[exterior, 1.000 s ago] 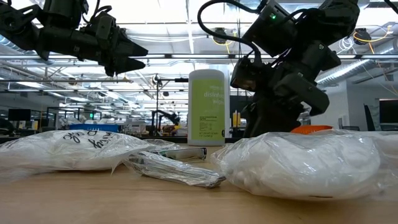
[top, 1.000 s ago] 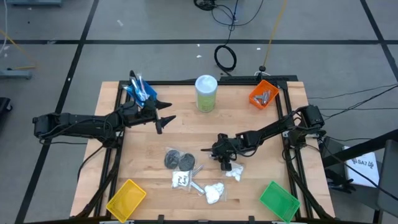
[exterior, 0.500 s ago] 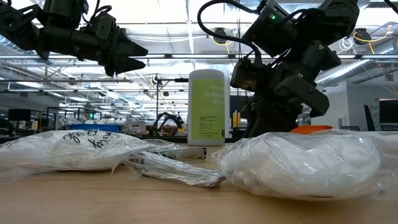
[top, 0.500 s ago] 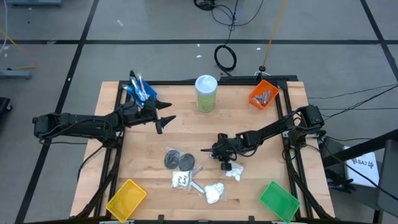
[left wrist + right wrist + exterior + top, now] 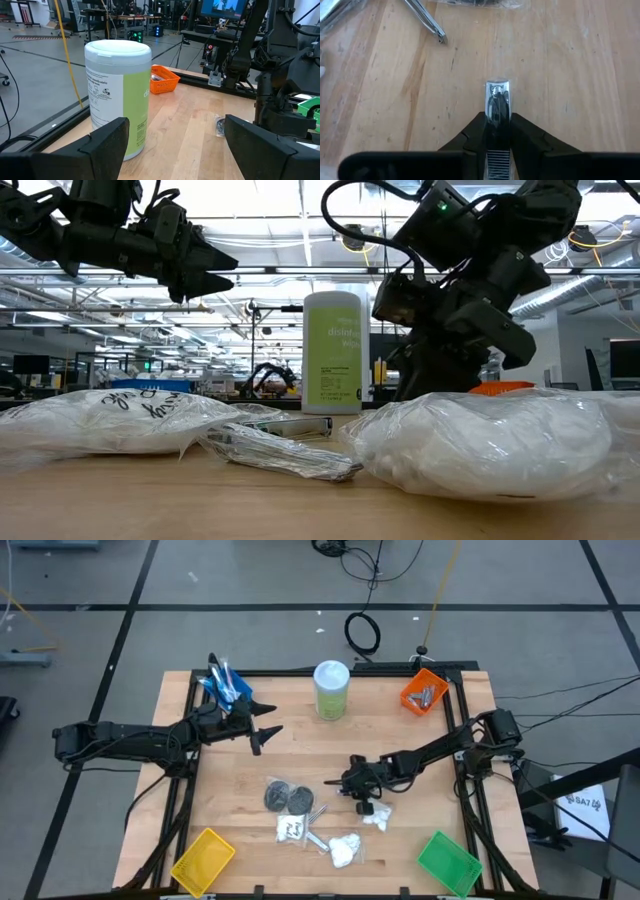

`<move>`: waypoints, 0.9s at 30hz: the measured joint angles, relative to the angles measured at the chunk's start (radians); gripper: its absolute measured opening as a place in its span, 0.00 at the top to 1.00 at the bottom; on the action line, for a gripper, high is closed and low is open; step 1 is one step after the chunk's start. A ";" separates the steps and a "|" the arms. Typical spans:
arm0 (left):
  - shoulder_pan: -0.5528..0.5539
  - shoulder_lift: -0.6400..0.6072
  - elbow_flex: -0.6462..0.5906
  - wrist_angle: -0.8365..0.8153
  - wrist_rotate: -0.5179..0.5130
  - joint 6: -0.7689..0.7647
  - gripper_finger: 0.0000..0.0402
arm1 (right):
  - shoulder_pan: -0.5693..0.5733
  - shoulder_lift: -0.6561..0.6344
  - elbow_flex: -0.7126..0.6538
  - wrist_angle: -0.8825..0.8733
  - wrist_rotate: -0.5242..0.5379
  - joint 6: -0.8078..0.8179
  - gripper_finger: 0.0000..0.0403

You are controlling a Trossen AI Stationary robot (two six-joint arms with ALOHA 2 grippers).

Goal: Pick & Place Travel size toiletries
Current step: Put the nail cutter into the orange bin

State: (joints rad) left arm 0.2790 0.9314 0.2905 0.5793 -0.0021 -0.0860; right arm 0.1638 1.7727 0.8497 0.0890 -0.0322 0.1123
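Observation:
The travel size toiletries lie in a cluster near the table's front middle: dark grey discs [image 5: 285,797], white packets [image 5: 292,830] [image 5: 345,851] [image 5: 377,817] and thin silver pieces [image 5: 316,812]. My right gripper [image 5: 358,798] slants down over the wood next to the packets and is shut on a short silver piece [image 5: 497,100]. My left gripper [image 5: 268,732] hangs open and level above the table's left part, touching nothing; it faces the tall pale-green canister [image 5: 118,95]. My right gripper pinches the short silver piece between its two fingers [image 5: 475,132], on the piece's two long sides [image 5: 497,122]. The fingers slant down from the table's right and lie along the piece. Its free end [image 5: 497,86] sticks out past the fingertips; whether it is clear of the wood I cannot tell.
The canister [image 5: 331,690] stands at the far middle. A blue bin [image 5: 225,685] sits far left, an orange bin [image 5: 424,692] far right, a yellow bin [image 5: 203,858] near left, a green bin [image 5: 447,862] near right. Another silver piece [image 5: 427,22] lies beyond my right fingertips.

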 joint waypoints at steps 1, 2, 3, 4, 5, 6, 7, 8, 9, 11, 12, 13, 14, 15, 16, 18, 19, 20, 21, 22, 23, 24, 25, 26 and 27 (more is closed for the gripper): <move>0.000 0.000 0.000 0.000 0.000 0.000 0.20 | 0.000 -0.006 0.000 -0.003 0.000 0.000 0.85; 0.000 0.000 0.000 0.000 0.000 0.000 0.20 | 0.000 -0.014 0.000 -0.007 -0.001 0.000 0.86; 0.000 0.000 0.000 0.000 0.000 0.000 0.20 | 0.000 -0.019 0.000 -0.011 -0.001 -0.001 0.86; 0.000 0.000 0.000 0.000 0.000 0.000 0.20 | 0.000 -0.024 -0.002 -0.015 0.000 -0.001 0.87; 0.000 0.000 0.000 0.000 0.000 0.000 0.20 | 0.000 -0.029 -0.002 -0.018 0.000 -0.004 0.87; 0.000 0.000 0.000 0.000 0.000 0.000 0.20 | 0.000 -0.037 -0.002 -0.030 0.000 -0.005 0.87; 0.000 0.000 0.000 0.000 0.000 0.000 0.20 | 0.000 -0.049 -0.002 -0.049 0.000 -0.005 0.86; 0.000 0.000 0.000 0.000 0.000 0.000 0.20 | 0.000 -0.060 -0.002 -0.059 0.000 -0.008 0.86; 0.000 0.000 0.000 0.000 0.000 0.000 0.20 | 0.000 -0.070 -0.002 -0.068 0.001 -0.008 0.86; 0.000 0.000 0.000 0.000 0.000 0.000 0.20 | 0.000 -0.096 -0.001 -0.107 0.005 -0.014 0.86; 0.000 0.000 0.000 0.000 0.000 0.000 0.20 | 0.000 -0.109 -0.002 -0.119 0.005 -0.018 0.86; 0.000 0.000 0.000 -0.001 0.000 0.000 0.20 | 0.000 -0.122 -0.002 -0.120 0.005 -0.020 0.86; 0.000 0.000 0.000 0.000 0.000 0.000 0.20 | 0.000 -0.136 -0.001 -0.123 0.006 -0.023 0.86; 0.000 0.000 0.000 0.000 0.000 0.000 0.20 | 0.000 -0.152 -0.001 -0.132 0.006 -0.026 0.86; 0.000 0.000 0.000 0.000 0.000 0.000 0.20 | 0.000 -0.167 -0.001 -0.140 0.006 -0.029 0.86; 0.000 0.000 0.000 0.000 0.000 0.000 0.20 | 0.000 -0.200 -0.001 -0.146 0.006 -0.044 0.86; 0.000 0.000 0.000 0.000 0.000 0.000 0.20 | 0.000 -0.217 -0.001 -0.155 0.006 -0.053 0.86; 0.000 0.000 0.000 0.000 0.000 0.000 0.20 | 0.000 -0.234 -0.001 -0.161 0.007 -0.060 0.86; 0.000 0.000 0.000 0.000 0.000 0.000 0.20 | 0.000 -0.251 0.000 -0.171 0.009 -0.069 0.86; 0.000 0.000 0.000 0.000 0.000 0.000 0.20 | 0.000 -0.268 0.000 -0.187 0.010 -0.077 0.86; 0.000 0.000 0.000 0.000 0.000 0.000 0.20 | -0.001 -0.286 0.000 -0.202 0.011 -0.080 0.86; 0.000 0.000 0.000 -0.001 0.000 0.000 0.20 | -0.001 -0.299 0.000 -0.206 0.016 -0.082 0.86; 0.000 0.000 0.000 -0.001 0.000 0.000 0.20 | -0.002 -0.314 0.000 -0.210 0.030 -0.084 0.86; 0.000 0.000 0.000 0.000 0.000 0.000 0.20 | -0.003 -0.329 0.000 -0.224 0.038 -0.087 0.86; 0.000 0.000 0.000 0.000 0.000 0.000 0.20 | -0.003 -0.345 -0.001 -0.241 0.046 -0.087 0.86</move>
State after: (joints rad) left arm 0.2789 0.9314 0.2905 0.5793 -0.0021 -0.0860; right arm 0.1608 1.4273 0.8484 -0.1521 0.0142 0.0250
